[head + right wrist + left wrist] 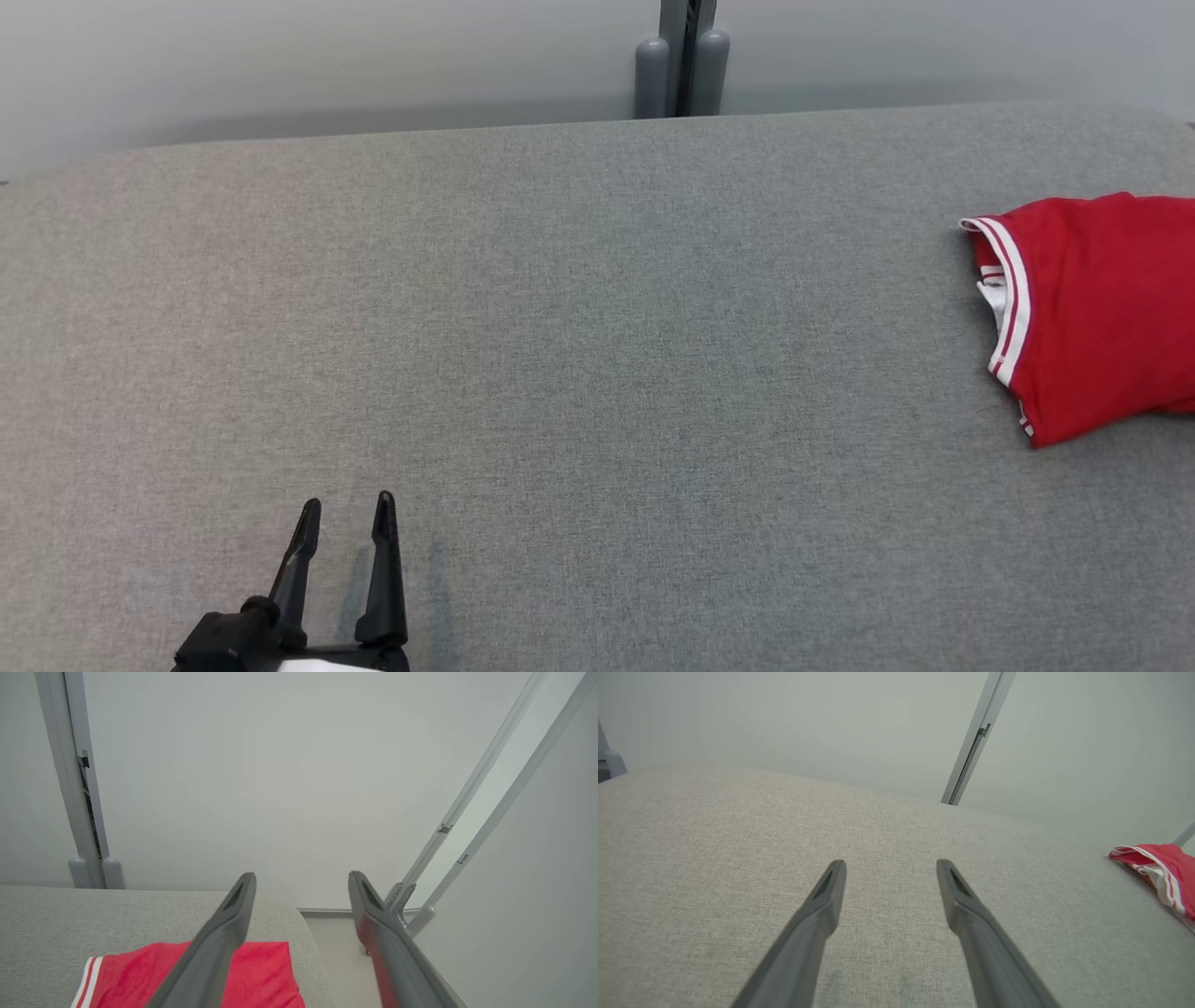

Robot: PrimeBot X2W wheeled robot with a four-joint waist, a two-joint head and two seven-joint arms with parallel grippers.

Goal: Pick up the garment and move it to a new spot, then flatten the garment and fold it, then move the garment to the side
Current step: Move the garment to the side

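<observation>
Red garment (1102, 308) lies folded at the far right edge of the grey cloth table (560, 373), just below your right gripper (302, 875), whose fingers stand wide and empty, while your left gripper (347, 502), also wide, is well apart from it.

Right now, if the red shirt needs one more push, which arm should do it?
Probably the right. The right gripper hangs open over the red shirt, while the left gripper sits far across the grey table.
</observation>
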